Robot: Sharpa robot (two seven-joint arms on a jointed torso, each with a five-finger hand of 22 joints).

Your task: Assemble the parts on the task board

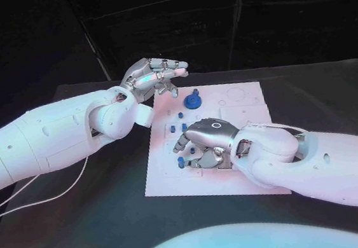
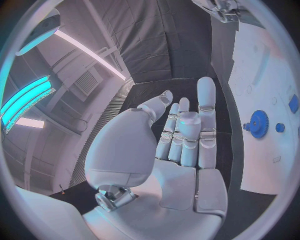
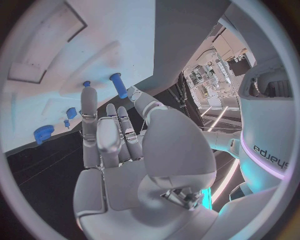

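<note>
Looking down from the head camera, the white board (image 1: 210,186) lies in the middle of the black table (image 1: 77,237). The left hand (image 1: 154,76) hangs above the board's far left corner, its fingers loosely curled and apart, with nothing in them. Just beside it on the board stands a blue gear (image 1: 194,101), and a few small blue pegs (image 1: 178,127) sit in a cluster nearer the middle. The right hand (image 1: 209,145) is low over the board's left half, palm down, fingers bent toward the surface next to a blue peg (image 1: 181,161); from here I cannot tell whether it grips that piece.

From the left wrist camera, the left hand (image 2: 178,145) shows its palm with the fingers partly curled, one bent in toward the palm, holding nothing. The board (image 2: 262,165) lies beside it, carrying the blue gear (image 2: 257,123), a small blue peg (image 2: 280,127) close to the gear and another blue piece (image 2: 294,103) further along.

From the right wrist camera, the right hand (image 3: 119,150) reaches toward the board (image 3: 56,55) with fingers extended and slightly spread. A blue cylinder (image 3: 119,85) sits at the tip of the thumb (image 3: 142,100) beside a fingertip; whether it is pinched or merely touched is unclear. Other blue pieces (image 3: 44,134) rest on the board near the fingers.
</note>
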